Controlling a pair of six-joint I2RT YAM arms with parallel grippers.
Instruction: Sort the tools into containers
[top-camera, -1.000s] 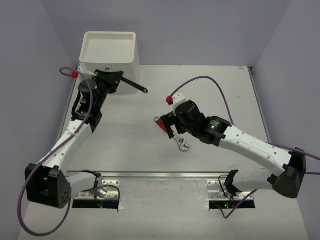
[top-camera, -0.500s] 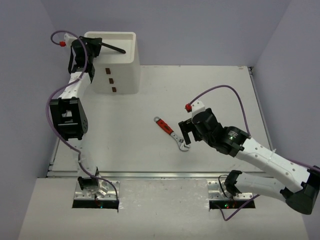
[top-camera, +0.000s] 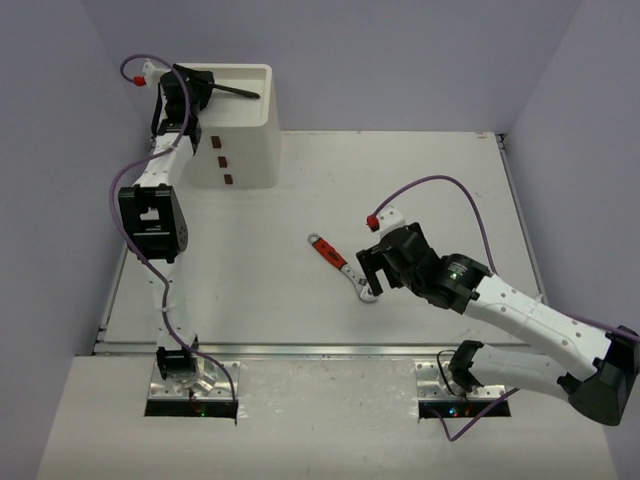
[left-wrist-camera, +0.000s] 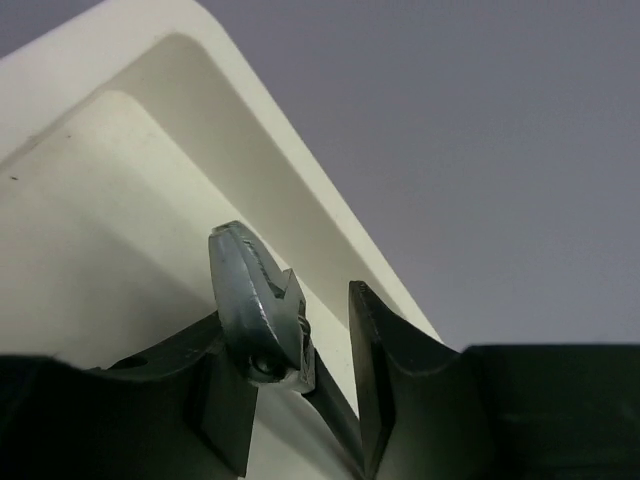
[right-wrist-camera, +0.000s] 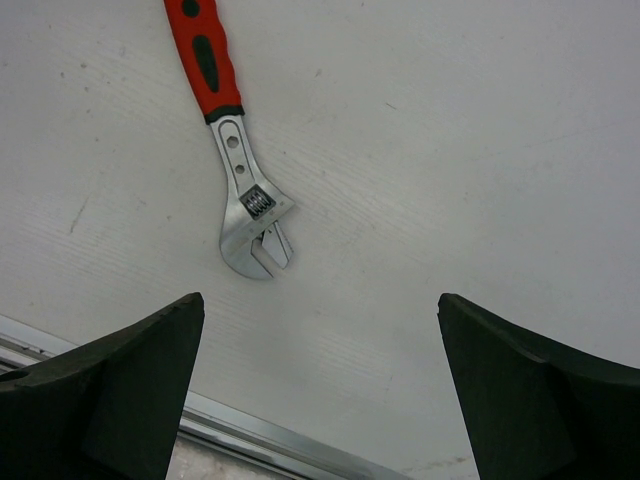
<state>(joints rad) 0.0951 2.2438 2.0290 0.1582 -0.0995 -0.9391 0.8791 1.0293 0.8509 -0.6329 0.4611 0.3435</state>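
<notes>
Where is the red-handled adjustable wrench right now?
Top view: the red-handled adjustable wrench lies flat on the table, right of centre, its head beside the open right gripper.

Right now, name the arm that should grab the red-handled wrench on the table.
Right. The right gripper hovers open beside the red-handled wrench; the left gripper is far off over the tray, holding a black-handled tool.

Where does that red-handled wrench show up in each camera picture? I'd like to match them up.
Top external: the red-handled wrench lies on the table, a little right of centre.
Left wrist: not in it; only pliers between the jaws, over the white tray.
Right wrist: upper left, handle cut by the top edge, head lower.
Shared landmark: the metal rail along the table's near edge, in the top and right wrist views.
</notes>
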